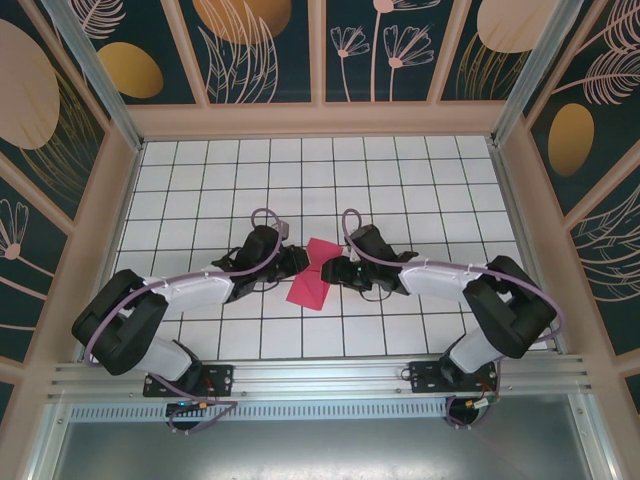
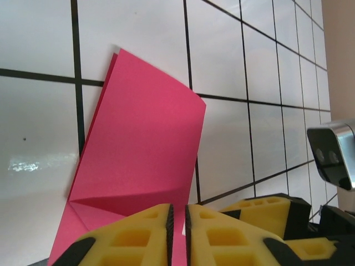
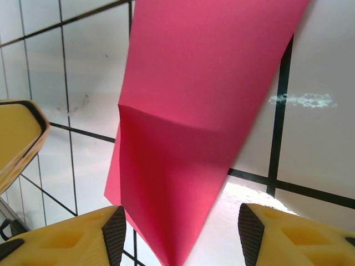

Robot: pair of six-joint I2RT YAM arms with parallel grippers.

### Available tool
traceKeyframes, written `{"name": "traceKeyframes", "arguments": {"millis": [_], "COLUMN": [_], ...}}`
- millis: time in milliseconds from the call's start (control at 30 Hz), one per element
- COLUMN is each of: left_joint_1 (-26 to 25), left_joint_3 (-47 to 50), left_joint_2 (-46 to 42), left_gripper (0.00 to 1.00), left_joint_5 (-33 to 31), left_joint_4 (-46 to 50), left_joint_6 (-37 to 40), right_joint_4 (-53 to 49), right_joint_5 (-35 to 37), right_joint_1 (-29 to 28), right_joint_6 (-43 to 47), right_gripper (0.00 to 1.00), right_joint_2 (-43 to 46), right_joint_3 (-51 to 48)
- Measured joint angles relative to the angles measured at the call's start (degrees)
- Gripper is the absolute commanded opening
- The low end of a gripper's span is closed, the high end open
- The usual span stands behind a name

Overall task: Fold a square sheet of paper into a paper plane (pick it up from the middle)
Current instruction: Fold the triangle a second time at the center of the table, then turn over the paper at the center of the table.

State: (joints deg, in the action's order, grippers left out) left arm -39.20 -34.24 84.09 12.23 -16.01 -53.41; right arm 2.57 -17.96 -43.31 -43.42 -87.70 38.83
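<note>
Left wrist: left jaws nearly closed over the folded paper [image 2: 144,144]; right jaws gape.

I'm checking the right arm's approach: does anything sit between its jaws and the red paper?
Nothing visible does. The right gripper has its jaws apart either side of the red paper's near tip, with bare tile between.

A robot-lab test booth: white gridded table [image 1: 400,180], aluminium rails [image 1: 320,375], leaf-printed wall panels [image 1: 380,50].
</note>
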Motion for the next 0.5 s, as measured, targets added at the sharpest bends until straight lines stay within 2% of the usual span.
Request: {"name": "traceKeyframes", "arguments": {"millis": [133,500], "left_joint_1": [-0.1,-1.3], "left_joint_3": [0.6,0.1], "left_joint_2": [0.9,8.6], "left_gripper": [0.12,0.09], "left_joint_5": [1.9,4.3], "left_joint_4": [0.0,0.0], "left_joint_6": [0.0,0.0], "right_joint_4": [0.2,1.6], "right_joint_5": [-0.1,-0.5], "right_joint_1": [-0.5,-0.6], "right_joint_6": [0.0,0.0], "right_gripper": [0.6,0.52], "right_joint_2": [-1.7,-4.3], "right_joint_3": [0.1,0.7]}}
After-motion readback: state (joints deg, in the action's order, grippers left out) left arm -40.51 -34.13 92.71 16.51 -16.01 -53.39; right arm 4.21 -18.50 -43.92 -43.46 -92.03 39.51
